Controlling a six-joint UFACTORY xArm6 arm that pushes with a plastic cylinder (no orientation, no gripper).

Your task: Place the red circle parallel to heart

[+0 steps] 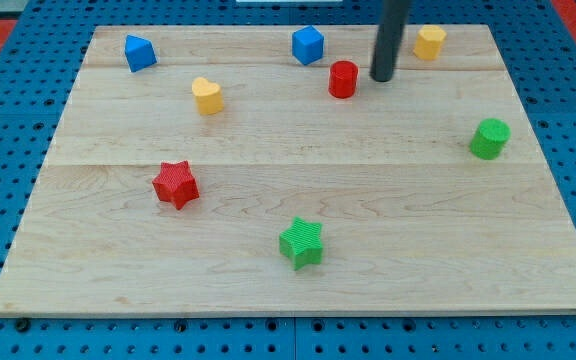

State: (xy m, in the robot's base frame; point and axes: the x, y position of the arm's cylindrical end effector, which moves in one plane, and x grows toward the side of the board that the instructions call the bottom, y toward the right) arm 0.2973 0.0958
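Note:
The red circle (pixel 343 79) is a short red cylinder standing near the board's top, middle. The yellow heart (pixel 207 96) lies to its left, a little lower. My tip (pixel 382 78) stands just right of the red circle, a small gap apart, at about the same height in the view. The dark rod rises from it out of the view's top.
A blue block (pixel 308 45) sits above-left of the red circle, another blue block (pixel 139 52) at top left. A yellow block (pixel 429 42) is at top right, a green cylinder (pixel 489 138) at right, a red star (pixel 176 184) and a green star (pixel 301 243) lower down. The wooden board (pixel 298 290) lies on blue pegboard.

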